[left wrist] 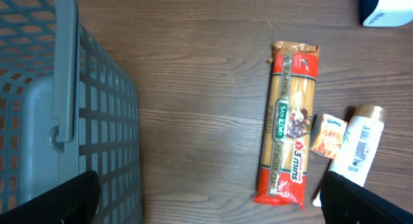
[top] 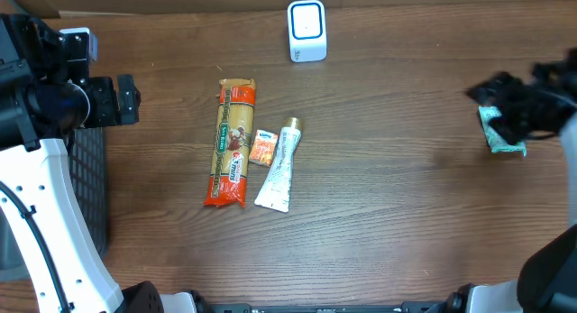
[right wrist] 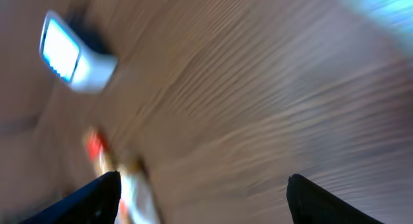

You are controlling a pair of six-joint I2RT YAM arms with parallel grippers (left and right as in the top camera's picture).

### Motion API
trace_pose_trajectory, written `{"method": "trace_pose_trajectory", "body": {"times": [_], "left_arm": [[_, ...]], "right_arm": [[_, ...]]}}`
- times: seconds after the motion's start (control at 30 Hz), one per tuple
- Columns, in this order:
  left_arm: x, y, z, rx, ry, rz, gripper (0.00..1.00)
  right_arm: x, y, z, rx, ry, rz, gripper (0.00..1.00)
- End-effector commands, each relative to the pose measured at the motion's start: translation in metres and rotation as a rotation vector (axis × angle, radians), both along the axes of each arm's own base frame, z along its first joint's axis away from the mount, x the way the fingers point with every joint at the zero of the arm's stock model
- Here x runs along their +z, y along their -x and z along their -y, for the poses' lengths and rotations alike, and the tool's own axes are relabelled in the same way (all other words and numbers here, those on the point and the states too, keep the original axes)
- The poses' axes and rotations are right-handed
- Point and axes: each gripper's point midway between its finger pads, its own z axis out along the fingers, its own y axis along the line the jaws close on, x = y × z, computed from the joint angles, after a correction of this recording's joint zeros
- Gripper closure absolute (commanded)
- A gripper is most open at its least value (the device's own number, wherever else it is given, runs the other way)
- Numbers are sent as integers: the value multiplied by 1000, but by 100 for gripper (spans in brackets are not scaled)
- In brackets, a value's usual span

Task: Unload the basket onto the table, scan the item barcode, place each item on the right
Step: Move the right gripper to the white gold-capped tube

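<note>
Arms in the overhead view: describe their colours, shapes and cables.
The left arm has white curved links, black joint housings and a thin black cable along it. The right arm is black near the wrist, with a pale link behind.

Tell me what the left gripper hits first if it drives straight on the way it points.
Probably bare table, between the basket and the spaghetti pack; depth is unclear.

Desk [top: 388, 214]: bare wood from the middle cluster to the right edge, with passage front and rear.
Middle cluster: pasta packet [top: 230, 143], orange sachet [top: 262, 149] and tube [top: 278, 167], close together.
Scanner [top: 306, 31]: rear edge, standing apart.
Grey basket [left wrist: 97, 108]: walls off the left side.
Teal pack [top: 507, 147]: far right.
</note>
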Motion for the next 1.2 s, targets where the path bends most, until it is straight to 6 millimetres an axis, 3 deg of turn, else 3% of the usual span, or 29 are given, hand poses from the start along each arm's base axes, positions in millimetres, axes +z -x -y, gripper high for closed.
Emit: {"method": "trace_pose_trajectory", "body": {"times": [0.0, 0.2, 0.37, 0.5, 0.73, 0.93, 1.07, 1.17], "left_arm": [[-3, -2, 3, -22, 1, -7, 0], [-3, -2, 2, -22, 1, -7, 0], [-3, -2, 3, -22, 1, -7, 0], [-3, -2, 3, -22, 1, -7, 0], [-3, -2, 2, -22, 1, -7, 0], [-3, -2, 3, -22, 1, -7, 0], [-3, -2, 3, -22, 1, -7, 0], [-3, -2, 2, -22, 1, -7, 0]], "right_arm": [[6, 5, -80, 248, -49, 33, 16], [-12, 12, -178, 427, 37, 55, 18], [-33, 24, -238, 475, 61, 32, 21], [-63, 39, -278, 506, 36, -52, 28], [-113, 74, -312, 558, 15, -208, 28], [-135, 102, -344, 643, -2, -257, 29], [-156, 113, -368, 670, -8, -262, 38], [-179, 120, -369, 649, 2, -324, 53]]}}
